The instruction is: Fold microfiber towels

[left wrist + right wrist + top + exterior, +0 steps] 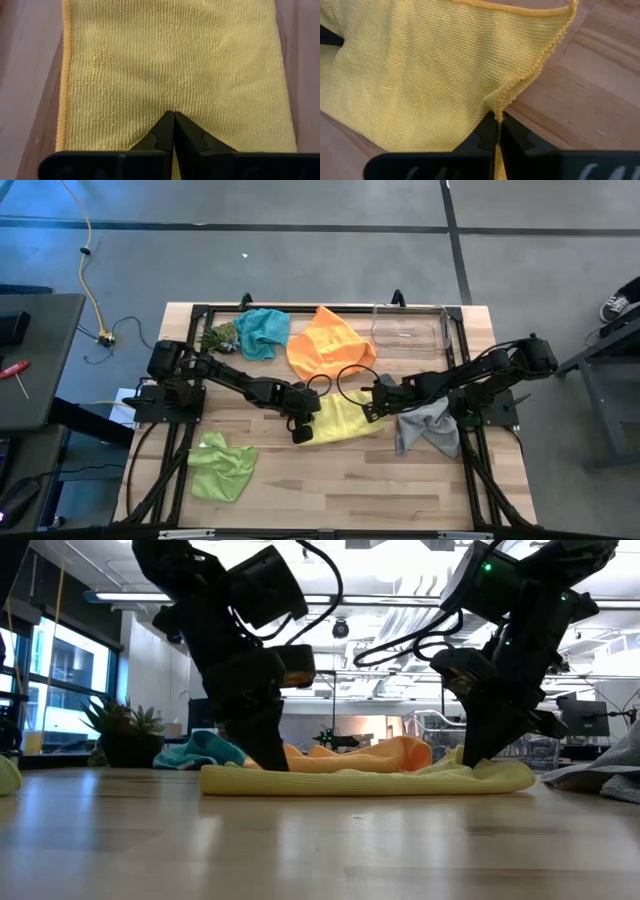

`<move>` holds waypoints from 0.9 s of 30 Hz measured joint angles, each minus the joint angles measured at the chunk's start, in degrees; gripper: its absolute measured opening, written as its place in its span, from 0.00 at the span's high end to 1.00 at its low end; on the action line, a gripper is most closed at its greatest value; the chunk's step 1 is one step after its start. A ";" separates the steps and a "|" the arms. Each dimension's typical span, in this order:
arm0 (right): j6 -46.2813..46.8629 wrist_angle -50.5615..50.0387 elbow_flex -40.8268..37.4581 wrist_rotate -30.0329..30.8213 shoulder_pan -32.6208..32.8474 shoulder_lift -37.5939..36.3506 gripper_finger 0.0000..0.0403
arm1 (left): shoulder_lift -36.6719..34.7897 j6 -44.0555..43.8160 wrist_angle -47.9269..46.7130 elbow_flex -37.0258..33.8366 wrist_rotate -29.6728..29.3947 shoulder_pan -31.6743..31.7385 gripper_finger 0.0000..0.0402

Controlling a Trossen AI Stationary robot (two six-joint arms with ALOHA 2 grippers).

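Two grippers work the yellow towel [345,420], which lies flat near the middle of the wooden table [330,480]. We see our left gripper [173,131] pressed down on the cloth with its fingers together, tips resting on the fabric near one end. Our right gripper [496,129] is clamped on the towel's stitched edge at the opposite end, pinching a small fold. Around it lie the orange towel [325,340], the teal towel [262,330], the grey towel [428,425] and the lime green towel [222,465], each crumpled. Beside the orange one stands a clear plastic bin [410,328].
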 joint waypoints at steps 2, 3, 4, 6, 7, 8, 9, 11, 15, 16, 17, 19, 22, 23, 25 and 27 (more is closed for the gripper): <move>0.00 0.01 0.00 0.01 0.00 0.00 1.00 | 0.02 0.00 0.18 0.00 -0.06 0.00 1.00; 0.00 0.00 0.00 0.00 0.01 0.00 1.00 | 0.02 0.00 0.52 -0.04 -0.02 0.00 1.00; -0.02 0.00 0.00 0.00 0.01 0.00 1.00 | 0.08 -0.02 0.94 -0.06 0.12 -0.02 1.00; -0.08 0.00 0.00 0.01 0.00 0.00 1.00 | 0.13 0.00 1.53 -0.10 0.16 -0.07 1.00; -0.07 0.00 0.00 0.00 0.00 0.00 1.00 | 0.15 0.00 1.68 -0.13 0.22 -0.07 1.00; -0.08 0.00 0.00 0.00 0.00 0.00 1.00 | 0.15 0.00 1.76 -0.15 0.30 -0.07 1.00; -0.11 0.00 0.00 0.00 0.01 0.00 1.00 | 0.15 0.00 1.76 -0.15 0.33 -0.07 1.00; -0.13 0.00 0.00 0.11 0.01 -0.01 1.00 | 0.15 0.00 1.78 -0.15 0.35 -0.07 1.00; -0.18 0.00 0.00 0.61 -0.10 -0.02 1.00 | 0.17 0.00 1.80 -0.15 0.35 -0.07 1.00; -0.20 0.00 0.00 0.63 -0.18 -0.02 1.00 | 0.17 0.01 1.87 -0.16 0.35 -0.07 1.00; -0.20 0.00 0.00 0.67 -0.21 -0.02 1.00 | 0.19 0.06 2.13 -0.20 0.38 -0.07 1.00; -0.22 0.00 0.00 0.81 -0.21 -0.02 1.00 | 0.30 0.42 3.13 -0.25 0.70 -0.09 1.00; -0.21 0.00 0.00 0.76 -0.21 -0.02 1.00 | 0.44 -0.08 5.14 -0.31 0.73 -0.11 1.00; -0.18 0.00 0.00 0.76 -0.21 -0.02 1.00 | 0.44 -0.44 5.66 -0.31 0.60 -0.11 1.00; -0.09 0.00 0.00 0.74 -0.21 -0.02 1.00 | 0.44 -0.45 5.78 -0.31 0.59 -0.11 1.00; -0.17 -0.02 0.00 0.58 -0.21 -0.02 1.00 | 0.44 -0.44 4.68 -0.31 0.56 -0.40 1.00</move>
